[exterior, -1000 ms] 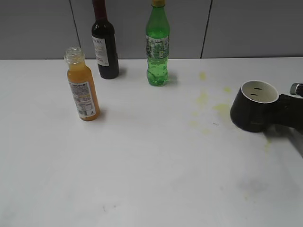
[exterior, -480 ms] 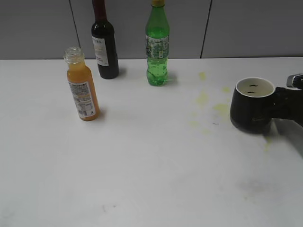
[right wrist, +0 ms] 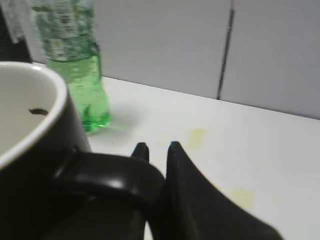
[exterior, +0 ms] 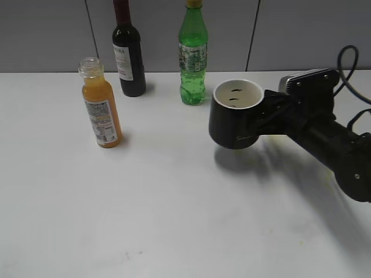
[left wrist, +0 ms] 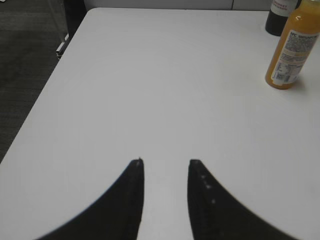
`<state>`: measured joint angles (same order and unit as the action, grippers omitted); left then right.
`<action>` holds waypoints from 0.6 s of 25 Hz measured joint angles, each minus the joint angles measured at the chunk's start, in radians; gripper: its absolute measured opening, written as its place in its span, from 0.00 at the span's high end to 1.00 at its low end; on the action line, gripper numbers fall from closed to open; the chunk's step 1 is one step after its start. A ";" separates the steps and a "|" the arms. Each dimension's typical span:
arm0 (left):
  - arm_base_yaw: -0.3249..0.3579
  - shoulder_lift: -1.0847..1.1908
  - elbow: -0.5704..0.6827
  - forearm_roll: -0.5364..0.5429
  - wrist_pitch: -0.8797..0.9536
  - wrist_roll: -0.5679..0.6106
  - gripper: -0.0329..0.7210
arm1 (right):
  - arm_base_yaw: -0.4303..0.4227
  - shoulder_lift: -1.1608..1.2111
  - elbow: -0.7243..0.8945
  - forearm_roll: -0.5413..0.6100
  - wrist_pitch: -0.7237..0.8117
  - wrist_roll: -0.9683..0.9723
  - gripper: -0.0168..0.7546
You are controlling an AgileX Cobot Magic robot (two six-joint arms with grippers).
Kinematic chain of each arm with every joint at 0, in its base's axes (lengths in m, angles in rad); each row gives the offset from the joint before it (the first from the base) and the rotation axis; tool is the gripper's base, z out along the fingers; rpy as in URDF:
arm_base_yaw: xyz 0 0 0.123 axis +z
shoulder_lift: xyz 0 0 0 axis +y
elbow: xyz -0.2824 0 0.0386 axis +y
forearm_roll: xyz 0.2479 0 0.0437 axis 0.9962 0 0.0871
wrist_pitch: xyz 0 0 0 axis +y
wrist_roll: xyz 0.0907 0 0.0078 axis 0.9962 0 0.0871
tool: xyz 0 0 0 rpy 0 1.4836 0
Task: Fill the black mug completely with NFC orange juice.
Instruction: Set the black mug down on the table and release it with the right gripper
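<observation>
The mug (exterior: 236, 116) hangs above the bench (exterior: 174, 220) right of centre, held by the right claw (exterior: 272, 110); the juice bottle (exterior: 101, 110) stands far left; wine bottle (exterior: 128, 58) and soda bottle (exterior: 192, 58) stand behind.

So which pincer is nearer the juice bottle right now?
Left, as far as I can tell. The left pincer hovers open over bare table with the juice bottle ahead to its right; the right pincer holds the mug by the green bottle.
</observation>
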<state>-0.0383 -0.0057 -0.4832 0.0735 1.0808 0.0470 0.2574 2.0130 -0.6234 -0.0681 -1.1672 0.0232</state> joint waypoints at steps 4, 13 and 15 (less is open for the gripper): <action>0.000 0.000 0.000 0.000 0.000 0.000 0.64 | 0.145 0.000 0.000 0.133 0.000 0.000 0.89; 0.000 0.000 0.000 0.000 0.000 0.000 0.64 | 0.251 0.102 -0.085 0.221 0.003 -0.039 0.89; 0.000 0.000 0.000 0.000 0.000 0.000 0.64 | 0.252 0.133 -0.109 0.234 0.002 -0.039 0.89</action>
<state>-0.0383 -0.0057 -0.4832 0.0735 1.0808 0.0470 0.5094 2.1460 -0.7322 0.1660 -1.1650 -0.0158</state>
